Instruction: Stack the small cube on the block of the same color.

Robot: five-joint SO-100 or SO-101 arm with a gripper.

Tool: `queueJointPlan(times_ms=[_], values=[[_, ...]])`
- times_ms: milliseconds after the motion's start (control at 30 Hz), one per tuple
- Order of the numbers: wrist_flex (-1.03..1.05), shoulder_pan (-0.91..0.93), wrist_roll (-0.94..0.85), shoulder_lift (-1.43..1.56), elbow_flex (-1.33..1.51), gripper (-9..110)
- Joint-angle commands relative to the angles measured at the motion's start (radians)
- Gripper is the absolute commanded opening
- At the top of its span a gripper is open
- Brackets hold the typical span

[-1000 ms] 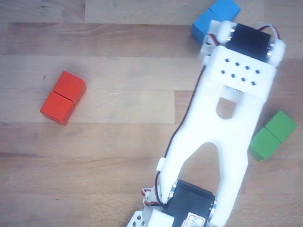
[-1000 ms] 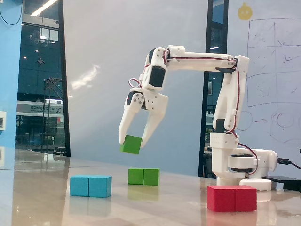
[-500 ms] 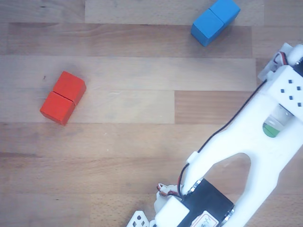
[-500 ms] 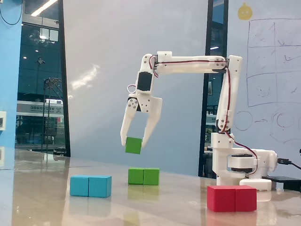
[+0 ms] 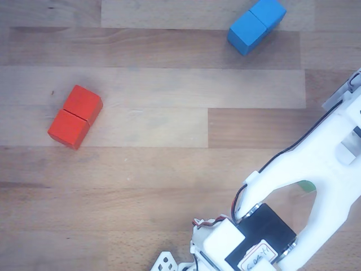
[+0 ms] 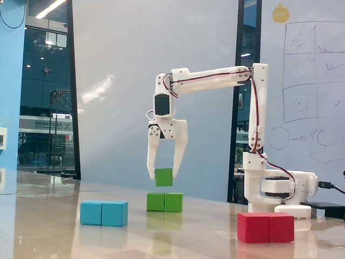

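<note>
You have the small green cube (image 6: 164,177) clamped between the two fingers of the gripper (image 6: 163,176), which points straight down in the fixed view. The cube hangs in the air just above the green two-cube block (image 6: 165,202), with a clear gap between them; it is not touching yet. In that view it sits roughly over the seam of the block, perhaps a shade to the left half, though how well it lines up in depth cannot be judged from the side.

In the other view the white arm (image 5: 316,175) covers the lower right corner of the wooden counter (image 5: 158,169), and only a sliver of green (image 5: 306,184) shows in the opening of the arm; you cannot tell from there how cube and block line up.

The blue two-cube block (image 6: 104,213) lies to the left and nearer the fixed camera, the red two-cube block (image 6: 266,227) to the right and nearest; both are well apart from the green pair and out of your way.

You appear to be in the carry-and-align step, almost done. Next you likely need a slow, straight descent until the cube rests flat on the block, then release the fingers; keep the cube square to the block's top so it does not tip off an edge
</note>
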Motion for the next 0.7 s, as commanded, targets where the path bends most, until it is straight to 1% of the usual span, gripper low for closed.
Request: queueJointPlan(times_ms=[0,400,667], values=[[0.017,0.0,-0.008,0.002,-0.1,4],[-0.058,0.0,-0.008,-0.051,-0.1,4],[-0.041,0.0,-0.008,-0.054,-0.1,4]])
